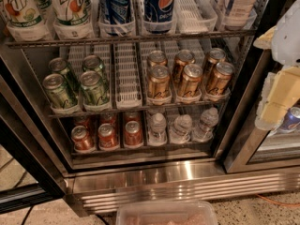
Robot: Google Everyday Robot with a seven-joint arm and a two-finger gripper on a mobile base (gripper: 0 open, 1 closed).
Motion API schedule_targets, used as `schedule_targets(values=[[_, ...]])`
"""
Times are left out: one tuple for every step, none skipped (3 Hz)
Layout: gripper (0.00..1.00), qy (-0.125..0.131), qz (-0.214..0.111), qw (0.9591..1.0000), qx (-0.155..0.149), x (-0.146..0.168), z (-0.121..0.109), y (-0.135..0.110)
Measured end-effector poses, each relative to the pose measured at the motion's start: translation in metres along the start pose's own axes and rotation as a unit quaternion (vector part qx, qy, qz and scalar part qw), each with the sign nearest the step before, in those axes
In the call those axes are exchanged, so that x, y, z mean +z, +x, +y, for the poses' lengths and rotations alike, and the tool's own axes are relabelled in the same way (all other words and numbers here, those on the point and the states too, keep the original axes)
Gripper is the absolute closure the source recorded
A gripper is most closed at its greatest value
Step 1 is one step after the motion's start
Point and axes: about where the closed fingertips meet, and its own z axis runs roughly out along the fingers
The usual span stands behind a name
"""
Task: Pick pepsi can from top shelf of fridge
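The fridge (pixel 187 175) stands open in front of me. The pepsi can (pixel 159 3), dark blue with the round logo, stands in a white lane tray at the front of the top shelf (pixel 131 39), right of centre. A blue can with white streaks (pixel 116 3) stands just left of it. My gripper (pixel 277 100), cream and white, hangs at the right edge of the view, in front of the fridge's right frame. It is well right of and below the pepsi can, and nothing shows in its hold.
7UP cans (pixel 70 6) stand at the top left and pale cans (pixel 236 1) at the top right. The middle rack holds green cans (pixel 77 83) and copper-gold cans (pixel 187 76). The bottom rack holds red cans (pixel 108 135) and water bottles (pixel 180 128). A plastic tub (pixel 166 213) sits below. A blue can (pixel 291 120) shows near the gripper.
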Motion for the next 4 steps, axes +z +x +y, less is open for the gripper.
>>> schedule_targets(values=[[0.00,0.000,0.000,1.0000,0.000,0.000,0.000,0.000],[0.00,0.017,-0.034,0.9989,0.025,-0.010,-0.003,-0.018],[0.00,0.048,-0.092,0.9941,0.029,-0.025,-0.004,-0.058],[0.00,0.067,-0.148,0.9866,0.014,-0.043,-0.004,-0.098]])
